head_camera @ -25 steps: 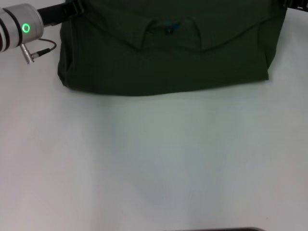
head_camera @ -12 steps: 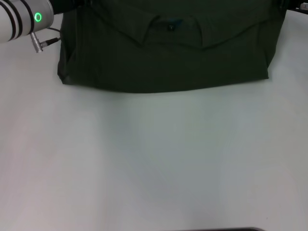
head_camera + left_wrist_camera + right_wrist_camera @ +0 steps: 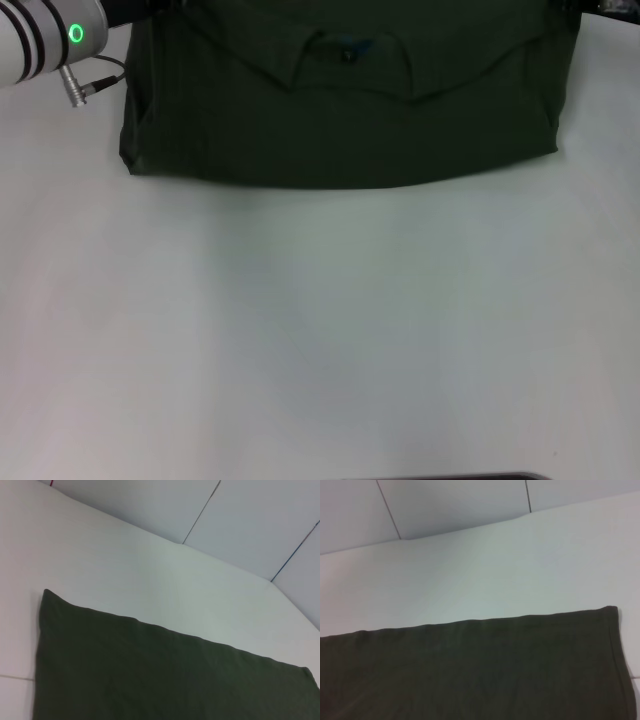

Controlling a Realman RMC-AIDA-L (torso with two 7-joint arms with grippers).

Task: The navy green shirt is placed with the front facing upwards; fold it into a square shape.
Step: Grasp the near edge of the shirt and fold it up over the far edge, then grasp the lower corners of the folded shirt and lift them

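— So where is the navy green shirt [image 3: 345,105]?

— Lying on the white table [image 3: 320,330], at the far side of the head view. It is already folded into a broad rectangle with a straight near edge. The ribbed collar [image 3: 350,62] sits on top near the middle, with a small dark tag just inside it.

— And the arms?

— The left arm [image 3: 50,40] shows at the far left corner of the head view: a silver cuff with a green ring light and a small cable plug hanging off it. It sits just beside the shirt's left edge. Only a dark sliver of the right arm [image 3: 610,6] shows at the far right corner, near the shirt's right edge.

— Are the grippers open or closed?

— Both are closed.

— What do the wrist cameras see?

— The left wrist view has flat olive cloth [image 3: 165,675] with one corner on the table and pale wall panels [image 3: 250,525] beyond. The right wrist view shows the same: a hemmed edge of the shirt [image 3: 470,675] lying smooth.
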